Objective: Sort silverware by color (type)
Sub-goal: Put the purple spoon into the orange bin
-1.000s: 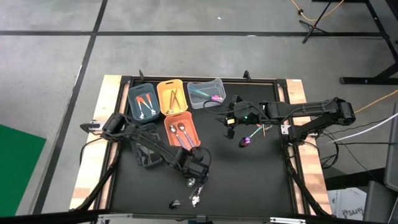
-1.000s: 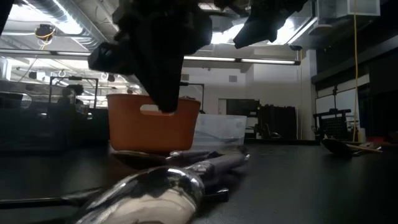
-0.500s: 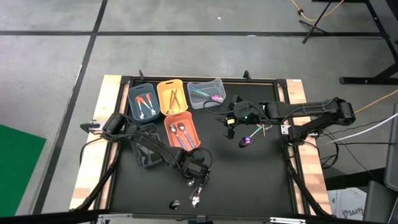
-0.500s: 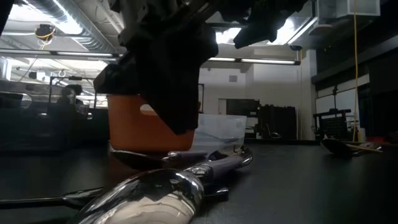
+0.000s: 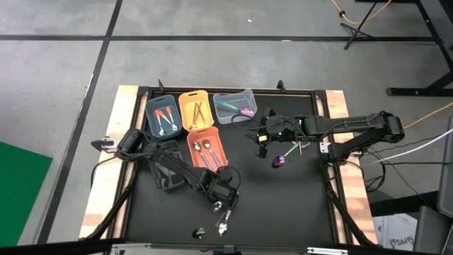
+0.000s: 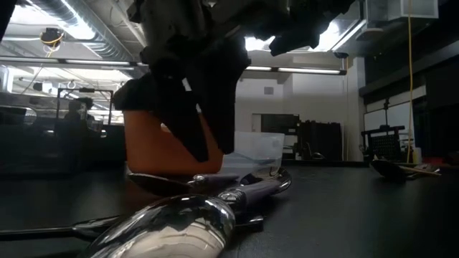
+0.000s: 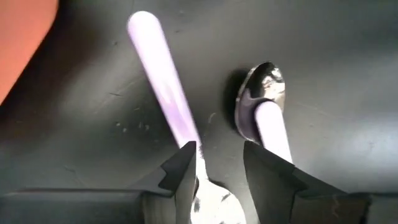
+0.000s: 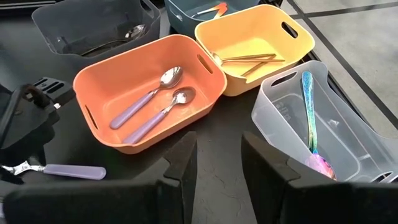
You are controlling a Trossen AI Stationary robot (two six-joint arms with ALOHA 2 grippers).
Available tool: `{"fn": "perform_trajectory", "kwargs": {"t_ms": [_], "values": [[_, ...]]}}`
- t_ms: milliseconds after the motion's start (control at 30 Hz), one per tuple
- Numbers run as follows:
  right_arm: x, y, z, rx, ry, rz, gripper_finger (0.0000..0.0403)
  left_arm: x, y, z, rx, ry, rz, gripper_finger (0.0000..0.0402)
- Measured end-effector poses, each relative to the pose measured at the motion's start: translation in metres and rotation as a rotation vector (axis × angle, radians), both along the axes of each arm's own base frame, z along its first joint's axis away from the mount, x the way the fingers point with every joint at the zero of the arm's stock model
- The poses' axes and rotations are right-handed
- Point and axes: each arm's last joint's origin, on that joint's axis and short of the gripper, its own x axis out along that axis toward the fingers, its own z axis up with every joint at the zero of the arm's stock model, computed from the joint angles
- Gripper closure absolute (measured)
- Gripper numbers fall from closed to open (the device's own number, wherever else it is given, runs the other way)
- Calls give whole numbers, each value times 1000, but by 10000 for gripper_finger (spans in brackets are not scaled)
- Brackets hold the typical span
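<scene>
Two lilac-handled silver spoons [image 7: 160,74] [image 7: 261,99] lie flat on the black table near its front edge; they also show in the high view [image 5: 221,212]. My left gripper [image 7: 217,165] [image 5: 225,197] is open and points down just above them. One spoon's neck lies between its fingers, and the other spoon's handle runs under one finger. In the low view the fingertips [image 6: 201,154] stand clear above the spoons [image 6: 244,190]. My right gripper [image 8: 217,165] [image 5: 262,145] is open and empty, hovering right of the orange bin [image 8: 149,93].
The orange bin [image 5: 207,147] holds two lilac-handled spoons. Behind it stand a blue-grey bin [image 5: 162,113], a yellow bin [image 5: 197,108] and a clear bin [image 5: 234,106]. A dark bin [image 5: 168,176] lies under my left arm. An iridescent spoon [image 5: 281,160] lies near my right gripper.
My left gripper has come down toward the lilac-handled spoons. The spoons have stayed where they were.
</scene>
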Motion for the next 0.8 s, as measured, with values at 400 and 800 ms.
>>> {"fn": "perform_trajectory", "kwargs": {"t_ms": [400,800], "values": [[0,0,0,0,-1,0,292,0,-1,-17,-17,64,17,273],[0,0,0,0,-1,0,292,4,8,-17,-22,61,39,273]]}}
